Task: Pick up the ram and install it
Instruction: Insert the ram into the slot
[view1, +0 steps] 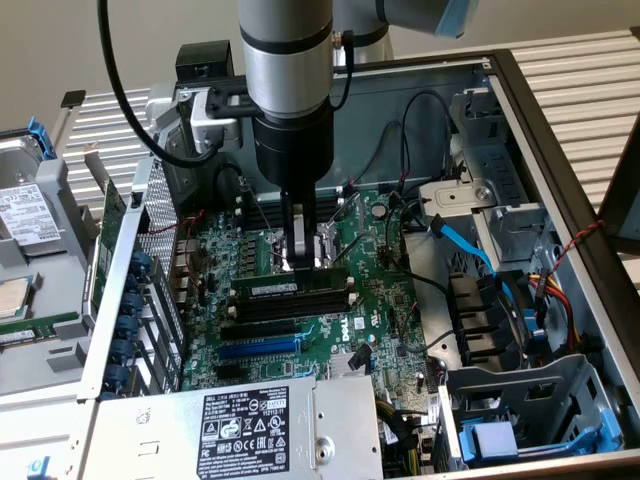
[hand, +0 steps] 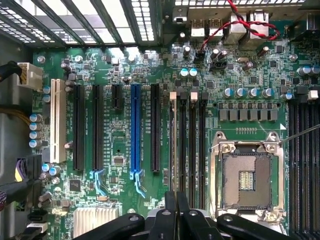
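Lying flat in the open computer case, the green motherboard carries the ram on edge along the black memory slots, at their 12 o'clock side in the exterior view. The gripper is pinched together on its upper edge. Cables crowd 3 o'clock, the power supply 6 o'clock. Whether the ram is fully seated is hard to make out.

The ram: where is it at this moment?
In the exterior view, the ram stands on edge near the middle of the motherboard, held at its top by the fingers, right beside the empty black memory slots.
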